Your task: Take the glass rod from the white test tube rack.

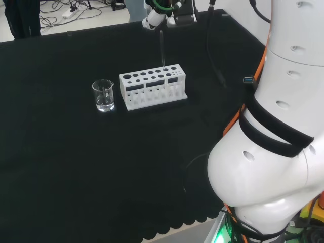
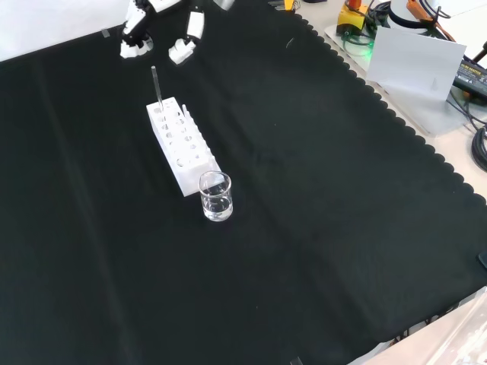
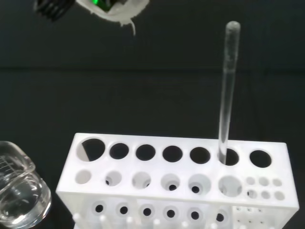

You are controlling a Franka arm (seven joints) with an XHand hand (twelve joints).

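Glass rod [image 3: 227, 90] sits upright in the white rack [image 3: 181, 186], in the back row of large holes, second hole from the end that carries the cluster of small holes. Same in head view: rod [image 1: 162, 49] rises from the far right part of the rack [image 1: 153, 87]. In front view it stands at the rack's far end [image 2: 155, 84], rack [image 2: 183, 148] running diagonally on the black tabletop [image 2: 319, 228].

Robot hand [image 2: 137, 34] is above and beyond the rack in front view, near the top edge, fingers hanging down straight and spread, holding nothing. One finger [image 2: 188, 38] sits to the right of the rod, the rest to the left; none touch the rod. In head view the robot hand [image 1: 154, 17] is at the top edge, just above the rod's tip, apart from it.

Small clear beaker [image 1: 104, 95] stands just beside the rack's left end in head view, apart from it; some clear liquid at the bottom. In front view the beaker [image 2: 215, 196] sits at the rack's near end. Other rack holes look empty in wrist view.
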